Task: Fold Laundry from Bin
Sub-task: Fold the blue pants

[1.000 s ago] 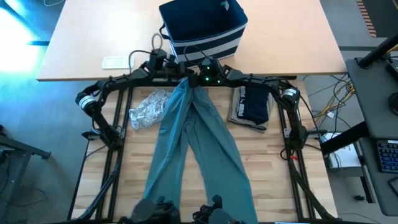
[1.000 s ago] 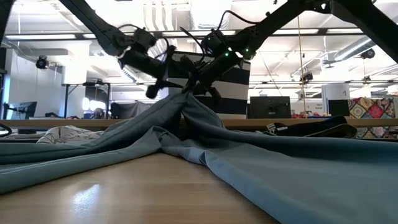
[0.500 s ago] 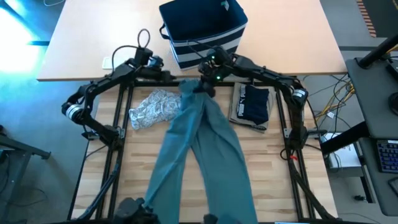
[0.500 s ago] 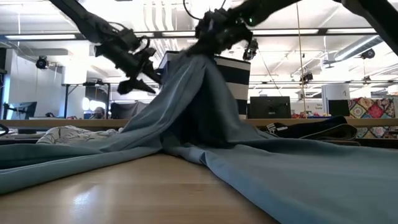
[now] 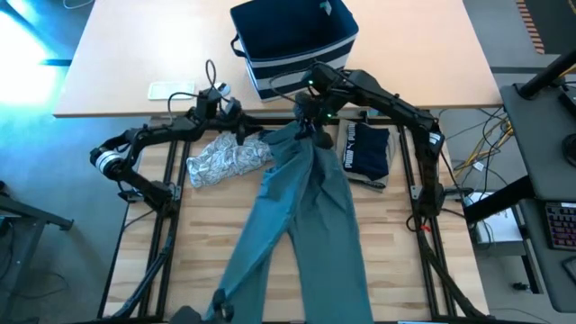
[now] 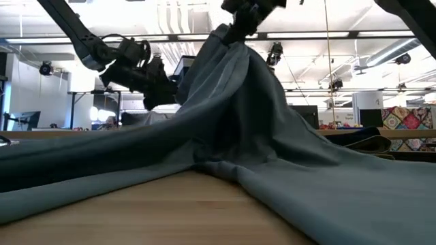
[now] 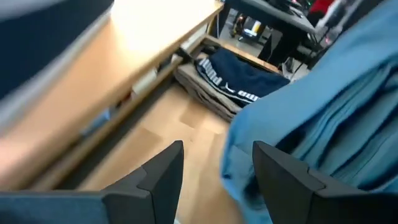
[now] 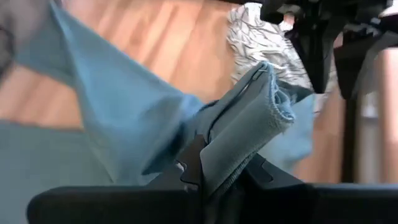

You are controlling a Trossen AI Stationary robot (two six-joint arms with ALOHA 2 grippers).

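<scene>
From above, the wooden worktop (image 5: 207, 229) carries teal trousers (image 5: 301, 234) along its middle, a patterned cloth (image 5: 223, 157) at the left and a navy garment (image 5: 367, 149) at the right; the bin (image 5: 294, 38) stands on the far desk. The right pincer (image 5: 310, 121) is clenched on the trousers' far end. The left pincer (image 5: 241, 129) hangs released, beside the patterned cloth.

At table height, the trousers (image 6: 231, 122) rise like a tent under the right pincer (image 6: 238, 15).

The left wrist shows empty fingers (image 7: 165, 168), spread apart.

The right wrist shows bunched cloth (image 8: 249, 124). The grip looks thin; I think the fabric could slip out, or drag the neighbours.
</scene>
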